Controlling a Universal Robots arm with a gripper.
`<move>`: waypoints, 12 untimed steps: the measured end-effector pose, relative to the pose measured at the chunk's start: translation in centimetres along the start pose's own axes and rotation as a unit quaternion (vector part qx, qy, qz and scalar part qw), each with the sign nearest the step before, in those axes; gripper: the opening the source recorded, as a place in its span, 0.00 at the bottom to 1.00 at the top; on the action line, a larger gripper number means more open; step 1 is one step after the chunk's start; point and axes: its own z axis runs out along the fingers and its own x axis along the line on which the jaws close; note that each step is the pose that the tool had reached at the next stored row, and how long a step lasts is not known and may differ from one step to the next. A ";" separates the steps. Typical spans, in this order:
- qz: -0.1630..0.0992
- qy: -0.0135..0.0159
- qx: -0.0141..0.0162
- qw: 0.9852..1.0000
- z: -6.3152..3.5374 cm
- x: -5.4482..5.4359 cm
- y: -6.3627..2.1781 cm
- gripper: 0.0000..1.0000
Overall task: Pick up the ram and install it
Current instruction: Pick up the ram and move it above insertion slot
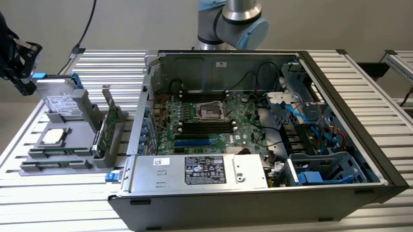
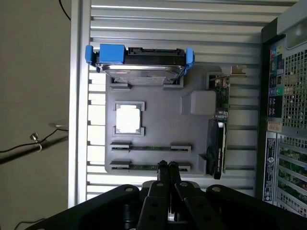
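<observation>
**Wrist view**
- Gripper [image 2: 168,165]: mine; the two fingers are pressed together with nothing between them.
- Ram [image 2: 141,167]: thin green stick seated in the outermost slot of the grey tray [image 2: 158,129], just past my fingertips and untouched.
- Tray neighbours: hard drive [image 2: 141,67] at the end away from the ram, pale chip [image 2: 128,119] between them, expansion card [image 2: 220,120] on edge beside the case.

**Exterior view**
- Gripper [image 1: 26,84]: at ten o'clock of the frame, well above the tray [image 1: 77,145].
- Ram [image 1: 57,166]: at the tray's six o'clock edge; the tray lies at nine o'clock of the open case [image 1: 219,72].
- Memory slots [image 1: 206,128]: dark and apparently unfilled.
- Step: approach for the pick, no grasp made.
- Next move calls for: fingers parted and squared across the stick's thin edge, then a straight drop clear of the card.
</observation>
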 end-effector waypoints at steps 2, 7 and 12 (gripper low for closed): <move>0.000 0.000 0.000 1.000 0.00 0.0 0.00 0.10; 0.000 0.000 0.000 1.000 0.00 0.0 0.00 0.10; -0.020 0.001 0.000 1.000 -0.01 0.2 -0.07 0.10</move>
